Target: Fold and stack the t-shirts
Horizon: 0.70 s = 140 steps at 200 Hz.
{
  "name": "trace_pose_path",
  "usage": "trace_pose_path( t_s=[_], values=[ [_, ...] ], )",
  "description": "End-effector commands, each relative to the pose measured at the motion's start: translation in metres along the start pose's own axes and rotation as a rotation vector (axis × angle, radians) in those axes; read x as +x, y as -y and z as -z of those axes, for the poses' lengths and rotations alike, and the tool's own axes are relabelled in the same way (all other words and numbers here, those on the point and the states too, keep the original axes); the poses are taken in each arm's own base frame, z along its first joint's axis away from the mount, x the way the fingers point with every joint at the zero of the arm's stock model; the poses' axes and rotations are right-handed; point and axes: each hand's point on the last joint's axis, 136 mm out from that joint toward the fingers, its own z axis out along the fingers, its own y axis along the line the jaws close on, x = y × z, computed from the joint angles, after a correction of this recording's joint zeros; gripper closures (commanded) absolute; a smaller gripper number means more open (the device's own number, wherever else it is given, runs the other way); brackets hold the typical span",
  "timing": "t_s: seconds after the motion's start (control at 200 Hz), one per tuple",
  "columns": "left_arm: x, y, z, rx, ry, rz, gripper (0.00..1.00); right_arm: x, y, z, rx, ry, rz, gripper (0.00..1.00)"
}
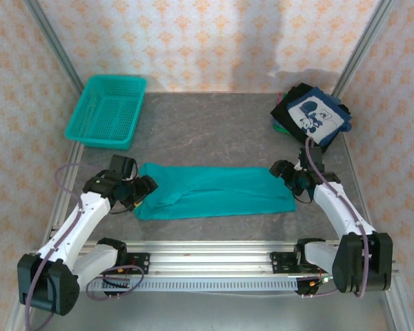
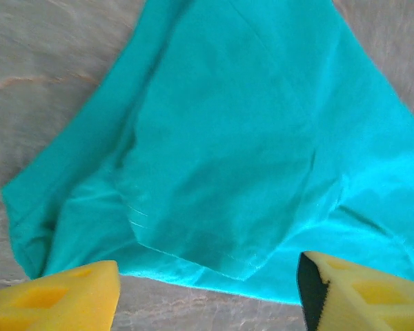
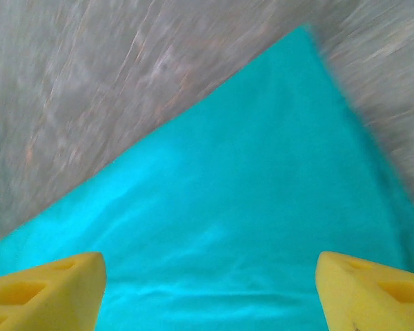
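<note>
The teal tee (image 1: 214, 192) is laid flat on the table (image 1: 207, 138) as a long, narrow band, already folded lengthwise, between the two grippers. The left gripper (image 1: 139, 189) is held at its left end and the right gripper (image 1: 291, 179) at its right end. Both are seen with the jaws spread wide and nothing pinched between them. In the left wrist view the yellow fingers (image 2: 55, 296) are hung just above the cloth's near edge. In the right wrist view, which is blurred, a corner of the tee is seen below the fingers (image 3: 48, 289).

The cloth is judged to be light, soft and limp. No shape will be kept once it is lifted, and the layers may slide apart, as the creases and the loose sleeve fold at the left end suggest. Hold is best taken at the corners of the short ends, with all layers pinched together, so that the band can be carried over itself without sagging open. If only the top layer is caught, the fold could be undone.

The dark tees (image 1: 310, 116) are stacked at the far right corner, the top one marked with a white-blue graphic. A basket (image 1: 107, 112) is set at the far left.
</note>
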Motion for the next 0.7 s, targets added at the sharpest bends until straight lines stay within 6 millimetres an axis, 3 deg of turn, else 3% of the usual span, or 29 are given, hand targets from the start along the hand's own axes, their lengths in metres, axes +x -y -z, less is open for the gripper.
trace_pose_path(
  t_s=[0.0,0.145,0.355,0.485,0.696],
  values=[
    [0.012,0.024,0.001,0.011,-0.048,-0.104,0.35,0.021,-0.039,-0.002,-0.128,-0.114,0.102,0.21],
    [0.029,0.035,-0.010,-0.078,-0.115,-0.224,0.42,0.042,-0.028,-0.016,-0.062,-0.186,0.118,0.22],
    [0.033,0.042,-0.018,-0.341,-0.093,-0.533,0.46,0.040,-0.028,-0.015,-0.066,-0.160,0.115,0.22],
    [0.038,0.046,-0.034,-0.515,-0.095,-0.742,0.52,0.038,-0.026,-0.013,-0.050,-0.154,0.130,0.22],
    [0.027,0.046,-0.056,-0.672,-0.061,-0.877,0.58,0.039,-0.024,-0.013,-0.043,-0.149,0.127,0.22]
  ],
)
